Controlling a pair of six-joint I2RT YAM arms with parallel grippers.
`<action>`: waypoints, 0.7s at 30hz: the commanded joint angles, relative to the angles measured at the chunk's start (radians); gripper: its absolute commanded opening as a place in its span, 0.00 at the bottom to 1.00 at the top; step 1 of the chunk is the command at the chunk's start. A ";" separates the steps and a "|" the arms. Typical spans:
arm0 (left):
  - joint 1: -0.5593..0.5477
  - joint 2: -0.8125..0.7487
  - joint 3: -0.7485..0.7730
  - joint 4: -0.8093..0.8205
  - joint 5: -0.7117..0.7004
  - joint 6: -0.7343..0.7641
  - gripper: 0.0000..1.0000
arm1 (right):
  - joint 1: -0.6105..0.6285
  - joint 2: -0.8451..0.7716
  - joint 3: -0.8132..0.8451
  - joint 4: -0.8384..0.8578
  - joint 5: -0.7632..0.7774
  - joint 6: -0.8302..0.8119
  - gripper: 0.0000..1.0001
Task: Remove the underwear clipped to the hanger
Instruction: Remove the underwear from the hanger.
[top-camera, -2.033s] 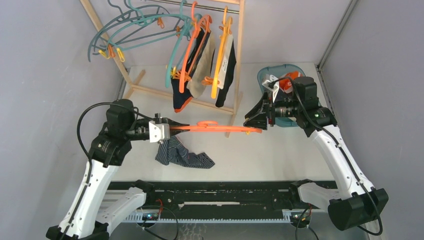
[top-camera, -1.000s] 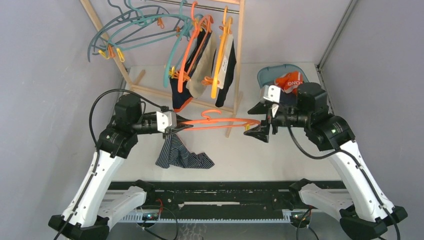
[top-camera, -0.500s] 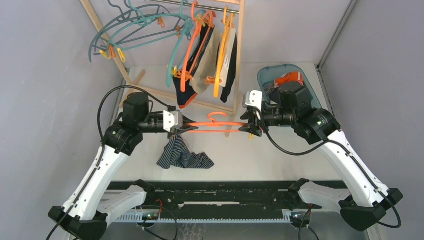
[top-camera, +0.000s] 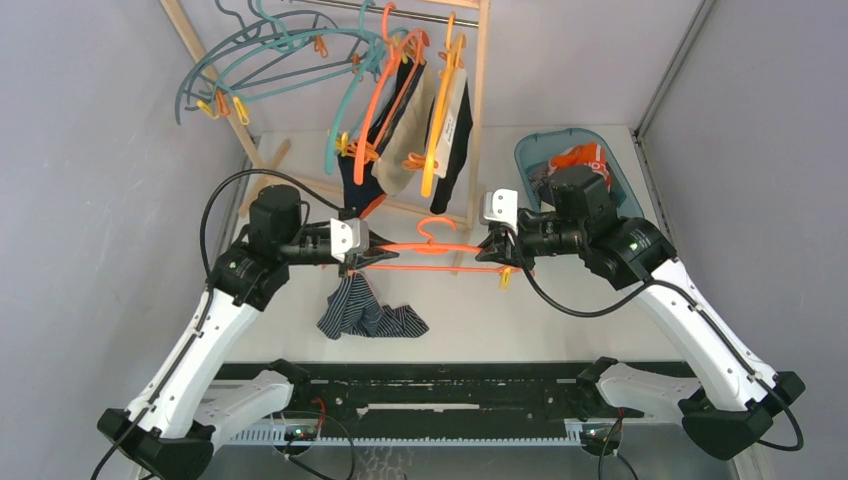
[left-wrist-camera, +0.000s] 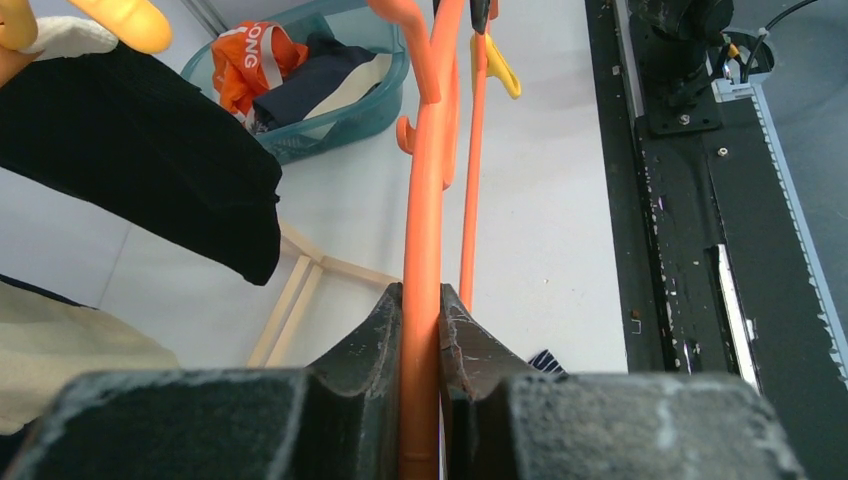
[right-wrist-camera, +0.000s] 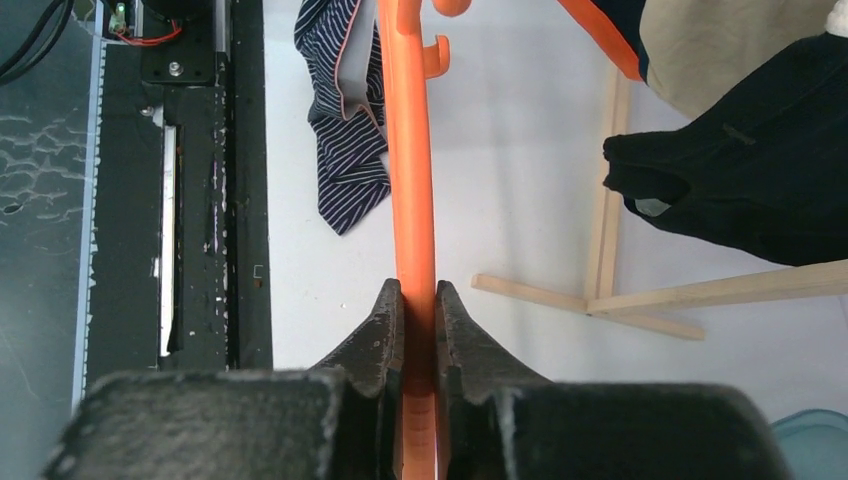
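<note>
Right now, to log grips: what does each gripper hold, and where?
The orange hanger: left gripper clamps its left end, right gripper its right end.

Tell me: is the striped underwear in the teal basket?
No, the striped underwear lies below the orange hanger, well apart from the teal basket.

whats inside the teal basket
Orange garment with white lettering, a dark navy one, a pale piece. What lies beneath them is covered; the right arm hides part of the basket from above.
</note>
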 joint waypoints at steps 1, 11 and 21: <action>-0.004 -0.031 -0.031 0.073 -0.001 -0.021 0.14 | 0.009 -0.002 -0.013 0.040 0.009 -0.037 0.00; -0.004 -0.079 0.000 -0.073 -0.077 0.068 0.51 | 0.003 -0.048 -0.083 0.052 0.033 -0.157 0.00; 0.047 -0.104 0.068 -0.211 -0.151 -0.057 0.60 | -0.029 -0.206 -0.252 0.088 0.042 -0.320 0.00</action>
